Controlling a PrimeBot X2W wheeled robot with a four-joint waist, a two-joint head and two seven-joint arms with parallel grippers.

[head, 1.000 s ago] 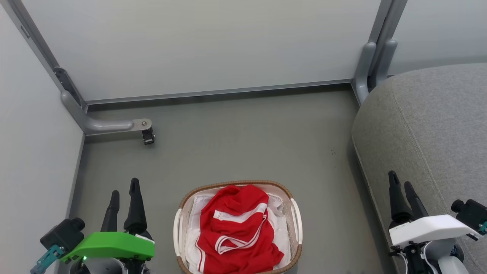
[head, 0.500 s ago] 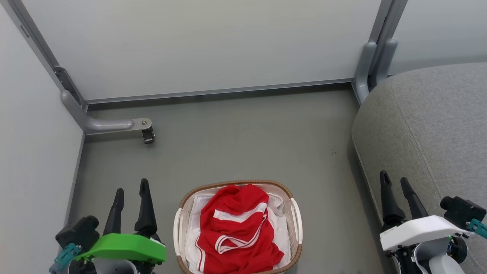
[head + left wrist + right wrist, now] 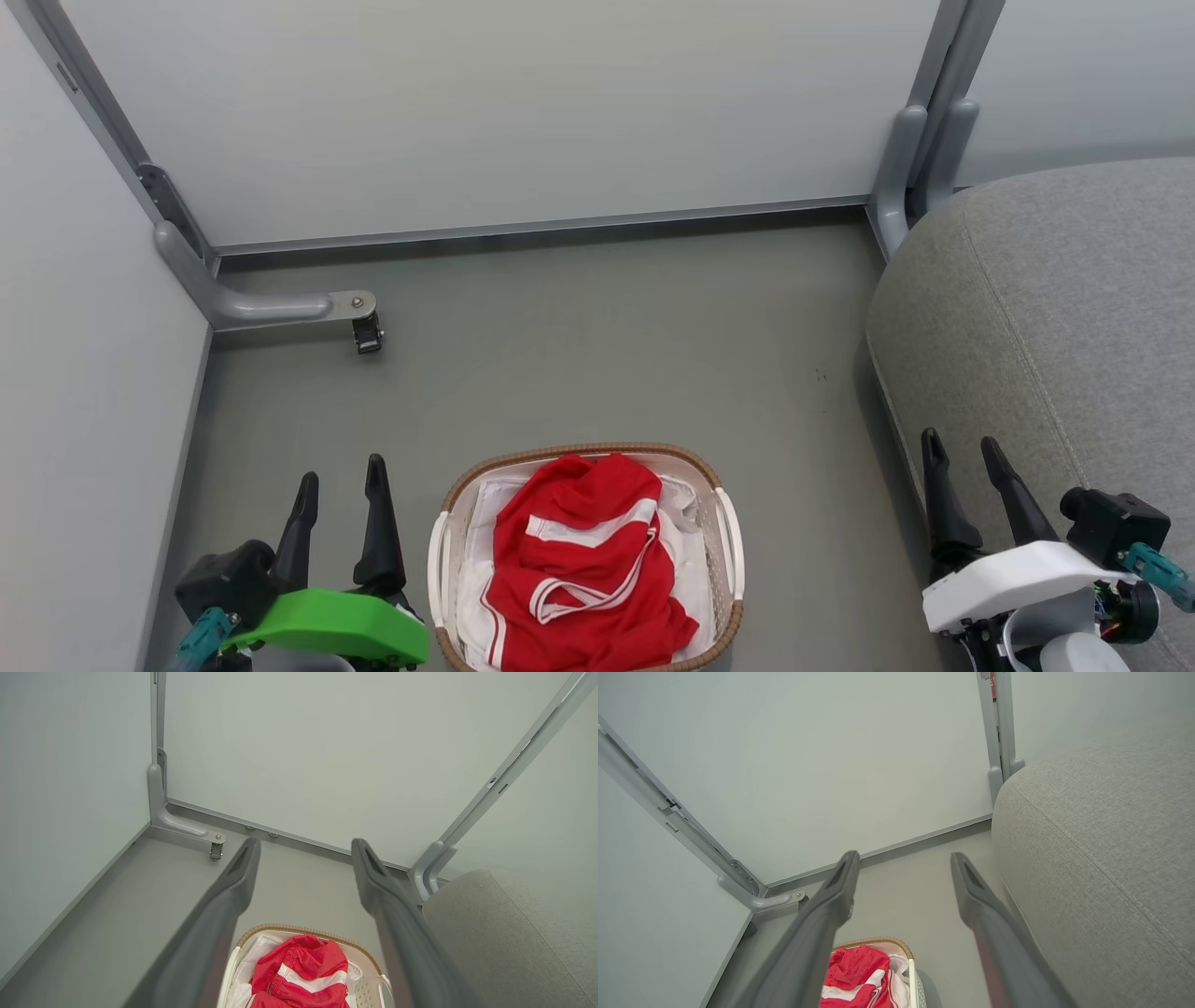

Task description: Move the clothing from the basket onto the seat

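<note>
Head view: task judged at 0 %, no transfer done yet. Clothing (image 3: 579, 560) lies bunched in basket (image 3: 583, 450) on white liner (image 3: 471, 551), near centre of scene; garment count can't be told from the pile. Seat (image 3: 1074, 308) is at right, well apart from the basket, w/ a strip of floor (image 3: 607, 373) between; no red fabric on the part in view. Left gripper (image 3: 341, 471) hovers just left of the basket, fingers spread, nothing held. Right gripper (image 3: 959, 439) hangs at near right by the seat edge, fingers spread, nothing held. Remaining: grasp, lift, carry right, release on seat; prob. repeat per garment.
</note>
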